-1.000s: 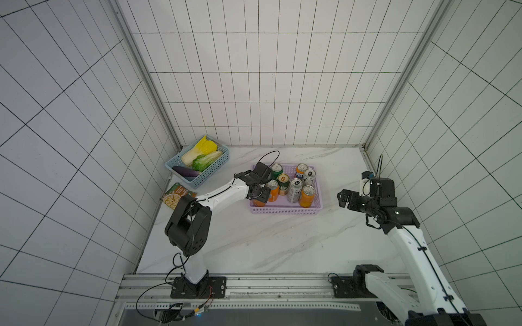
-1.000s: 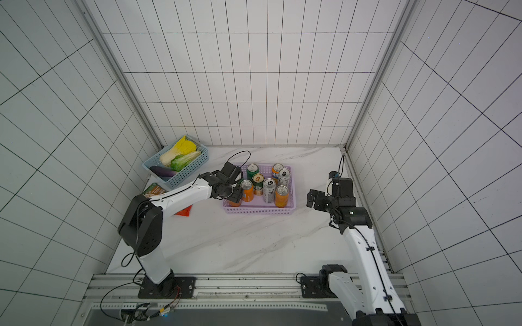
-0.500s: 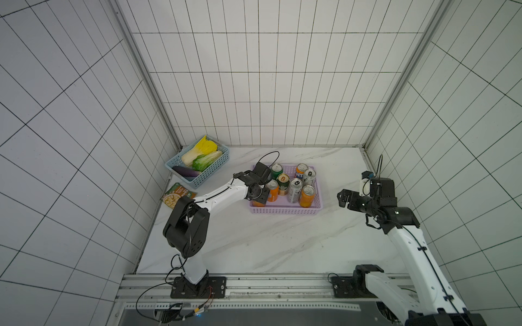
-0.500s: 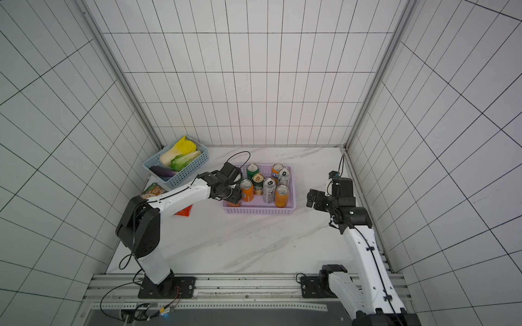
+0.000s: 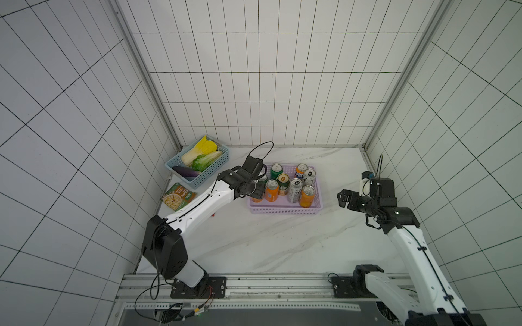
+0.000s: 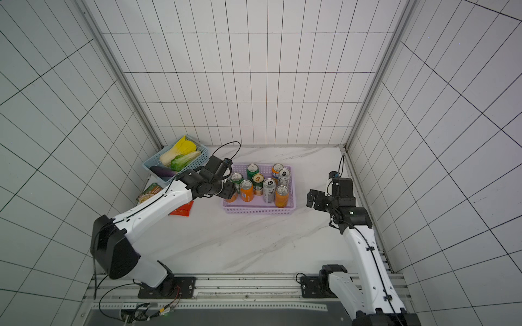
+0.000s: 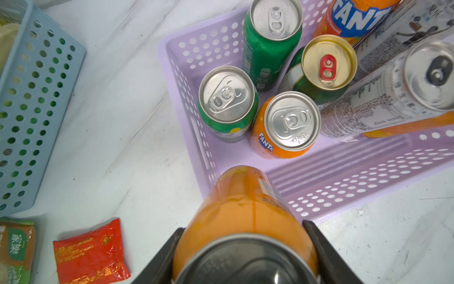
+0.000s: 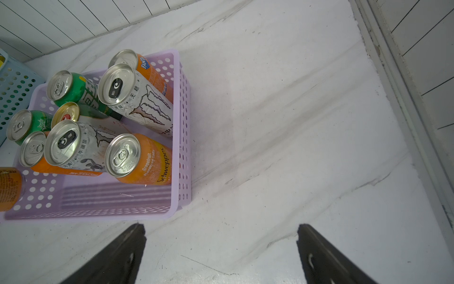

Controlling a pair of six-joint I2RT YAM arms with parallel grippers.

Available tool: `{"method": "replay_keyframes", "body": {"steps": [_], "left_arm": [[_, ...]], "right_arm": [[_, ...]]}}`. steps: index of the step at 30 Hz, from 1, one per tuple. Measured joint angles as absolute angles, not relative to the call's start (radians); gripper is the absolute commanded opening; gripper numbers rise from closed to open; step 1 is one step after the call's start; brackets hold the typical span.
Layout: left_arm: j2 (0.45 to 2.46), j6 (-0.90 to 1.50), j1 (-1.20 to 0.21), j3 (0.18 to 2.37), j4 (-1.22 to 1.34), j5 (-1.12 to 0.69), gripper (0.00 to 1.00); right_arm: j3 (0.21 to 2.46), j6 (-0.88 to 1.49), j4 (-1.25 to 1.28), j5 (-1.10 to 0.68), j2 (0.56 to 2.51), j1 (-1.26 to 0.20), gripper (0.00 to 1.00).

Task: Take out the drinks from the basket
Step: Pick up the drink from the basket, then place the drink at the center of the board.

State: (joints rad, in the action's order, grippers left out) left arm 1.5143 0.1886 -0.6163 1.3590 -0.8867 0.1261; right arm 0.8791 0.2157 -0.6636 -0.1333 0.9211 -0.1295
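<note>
The lilac basket (image 5: 285, 210) (image 6: 260, 210) stands mid-table and holds several upright drinks: green, orange, a gold-topped one (image 7: 328, 61) and two tall silver-white cans (image 8: 66, 145). My left gripper (image 7: 243, 236) (image 5: 255, 193) is shut on an orange can (image 7: 245, 209) (image 6: 232, 197). It holds the can tilted over the basket's left front corner. The right gripper (image 8: 221, 246) (image 5: 343, 197) hovers open over the marble table just right of the basket (image 8: 181, 123), nothing between its fingers.
A light-blue basket (image 5: 210, 175) of vegetables sits at the back left. A green snack packet (image 5: 178, 196) and a red packet (image 7: 91, 253) lie on the table left of the lilac basket. Tiled walls close in the table on three sides.
The left arm's elbow has swung left and toward the front a little, with the orange can still gripped at the basket's corner. The right arm has not moved.
</note>
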Motion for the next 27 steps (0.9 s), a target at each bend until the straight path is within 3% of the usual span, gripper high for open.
{"method": "replay_keyframes", "body": {"steps": [13,27], "left_arm": [[1.222,0.237,-0.616,1.231,-0.985,0.236,0.41],[1.103,0.369,-0.616,0.991,-1.011,0.248,0.41]], "right_arm": [[0.879,0.216,-0.664,-0.133,0.921,-0.13,0.99],[0.879,0.216,-0.663,-0.133,0.931,-0.13,0.99]]}}
